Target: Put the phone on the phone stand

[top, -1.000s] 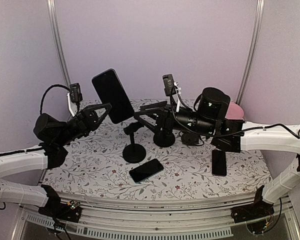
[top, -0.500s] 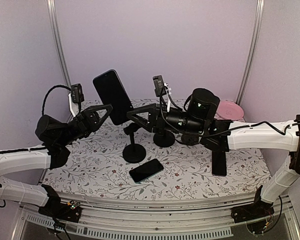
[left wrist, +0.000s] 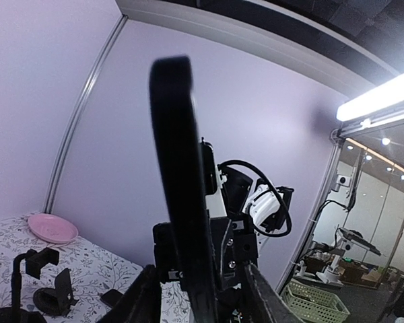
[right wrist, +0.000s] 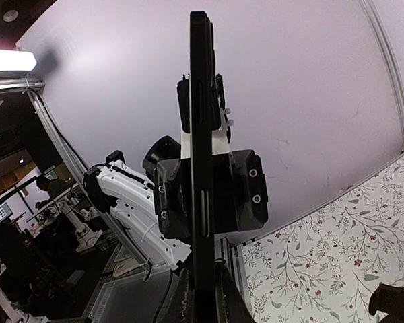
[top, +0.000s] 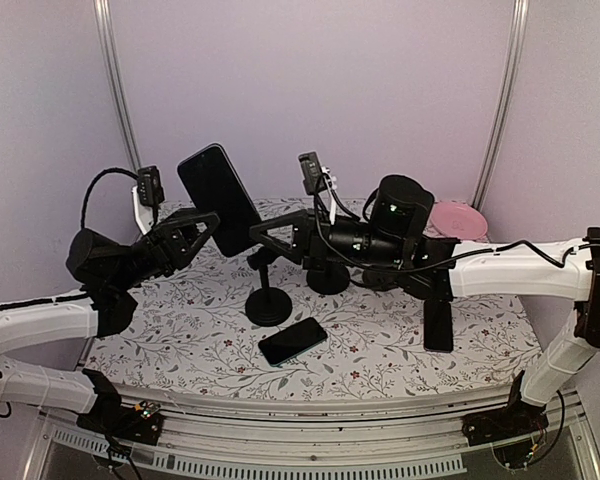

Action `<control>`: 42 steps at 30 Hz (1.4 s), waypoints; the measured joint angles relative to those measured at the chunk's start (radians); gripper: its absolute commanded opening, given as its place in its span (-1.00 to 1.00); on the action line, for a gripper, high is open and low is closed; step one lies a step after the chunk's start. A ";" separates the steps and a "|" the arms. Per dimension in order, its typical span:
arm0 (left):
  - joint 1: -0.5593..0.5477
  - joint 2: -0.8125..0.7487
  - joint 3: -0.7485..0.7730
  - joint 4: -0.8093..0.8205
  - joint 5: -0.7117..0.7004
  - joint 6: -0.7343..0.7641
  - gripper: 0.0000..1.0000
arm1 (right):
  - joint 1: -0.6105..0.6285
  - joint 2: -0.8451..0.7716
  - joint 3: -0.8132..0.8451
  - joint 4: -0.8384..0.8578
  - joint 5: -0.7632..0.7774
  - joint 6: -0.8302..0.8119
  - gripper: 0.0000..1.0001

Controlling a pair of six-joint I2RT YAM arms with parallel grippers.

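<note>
A black phone (top: 218, 198) is held tilted in the air above the table's left half. My right gripper (top: 261, 238) is shut on its lower right edge. In the right wrist view the phone (right wrist: 202, 148) stands edge-on between the closed fingers (right wrist: 188, 299). My left gripper (top: 206, 228) is at the phone's lower left edge, open. In the left wrist view its fingers (left wrist: 138, 303) stand apart from the phone (left wrist: 178, 182) on both sides. The black phone stand (top: 268, 299) stands on the table just below the phone.
A second black stand (top: 328, 277) sits behind the first. Two more phones lie flat on the floral tablecloth, one at the front centre (top: 292, 341) and one at the right (top: 438, 325). A pink plate (top: 455, 215) is at the back right.
My right arm swung left to the raised phone and its gripper closed on it. The left gripper, which had been shut on the phone, has opened its jaws.
</note>
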 measured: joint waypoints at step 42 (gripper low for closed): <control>0.043 0.084 0.062 0.014 0.047 -0.032 -0.41 | -0.040 0.004 -0.134 0.138 -0.089 0.051 -0.97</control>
